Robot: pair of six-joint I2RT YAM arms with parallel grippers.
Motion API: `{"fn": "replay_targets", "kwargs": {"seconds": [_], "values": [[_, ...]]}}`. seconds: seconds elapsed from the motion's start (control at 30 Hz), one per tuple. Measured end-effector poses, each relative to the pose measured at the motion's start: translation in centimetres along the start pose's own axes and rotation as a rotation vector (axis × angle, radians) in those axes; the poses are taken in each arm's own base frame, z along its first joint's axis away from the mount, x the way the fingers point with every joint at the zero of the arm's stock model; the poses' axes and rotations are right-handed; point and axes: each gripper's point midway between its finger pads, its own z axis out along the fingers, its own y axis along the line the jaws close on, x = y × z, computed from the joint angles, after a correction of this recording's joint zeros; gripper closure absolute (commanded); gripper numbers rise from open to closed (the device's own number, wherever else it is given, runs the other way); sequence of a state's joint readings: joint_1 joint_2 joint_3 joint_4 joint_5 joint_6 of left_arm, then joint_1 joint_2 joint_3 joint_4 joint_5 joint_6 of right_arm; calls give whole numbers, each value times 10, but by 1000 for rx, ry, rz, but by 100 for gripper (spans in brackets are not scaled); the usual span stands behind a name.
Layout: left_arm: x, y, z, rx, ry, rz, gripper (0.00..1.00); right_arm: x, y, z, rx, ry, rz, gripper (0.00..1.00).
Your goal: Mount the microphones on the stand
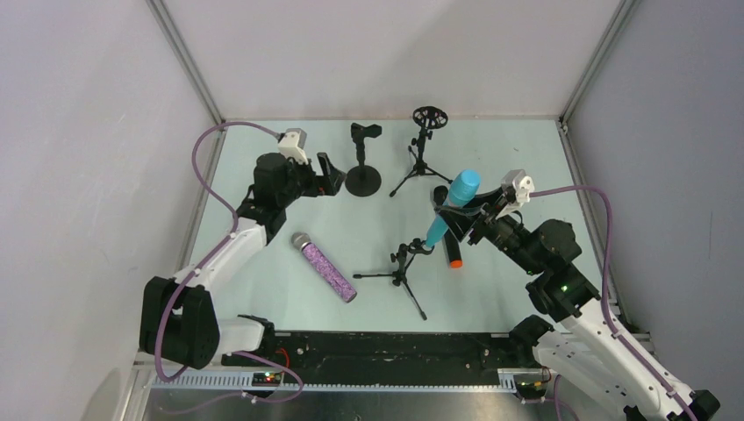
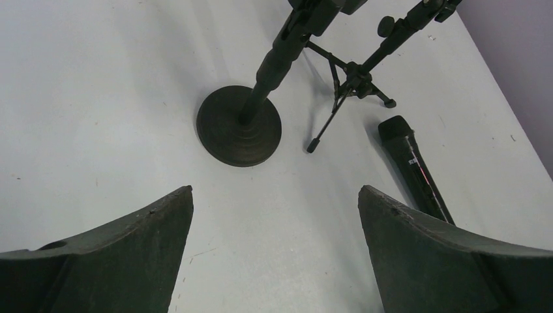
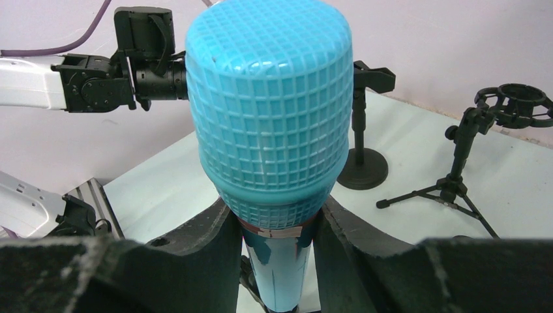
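My right gripper [image 1: 478, 215] [image 3: 274, 215] is shut on the turquoise microphone [image 1: 456, 203] [image 3: 267, 111], gripping just under its mesh head. The mic stands tilted, its lower end at the clip of the near tripod stand [image 1: 404, 267]; I cannot tell whether it sits in the clip. The black microphone with the orange end [image 1: 450, 246] [image 2: 414, 171] lies on the table behind it, partly hidden. The purple glitter microphone [image 1: 326, 268] lies flat at centre left. My left gripper [image 1: 329, 174] [image 2: 275, 190] hangs open and empty, just left of the round-base stand [image 1: 363, 167] [image 2: 239, 127].
A second tripod stand with a ring-shaped shock mount [image 1: 425, 145] [image 2: 352, 81] [image 3: 466, 156] stands at the back, right of the round-base stand [image 3: 362, 163]. Grey walls close in the table on three sides. The left arm [image 3: 98, 72] shows across the right wrist view.
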State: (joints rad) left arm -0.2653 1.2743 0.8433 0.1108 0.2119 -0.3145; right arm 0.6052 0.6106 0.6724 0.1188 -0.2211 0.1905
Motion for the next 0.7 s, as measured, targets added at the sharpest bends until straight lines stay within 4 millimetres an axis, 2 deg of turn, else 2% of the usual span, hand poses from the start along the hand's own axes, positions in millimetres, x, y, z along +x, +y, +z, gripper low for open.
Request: {"fn": "replay_targets", "kwargs": {"seconds": [0.7], "values": [[1, -2, 0, 10, 5, -11, 0, 20, 4, 5, -19, 49, -13, 100]]}}
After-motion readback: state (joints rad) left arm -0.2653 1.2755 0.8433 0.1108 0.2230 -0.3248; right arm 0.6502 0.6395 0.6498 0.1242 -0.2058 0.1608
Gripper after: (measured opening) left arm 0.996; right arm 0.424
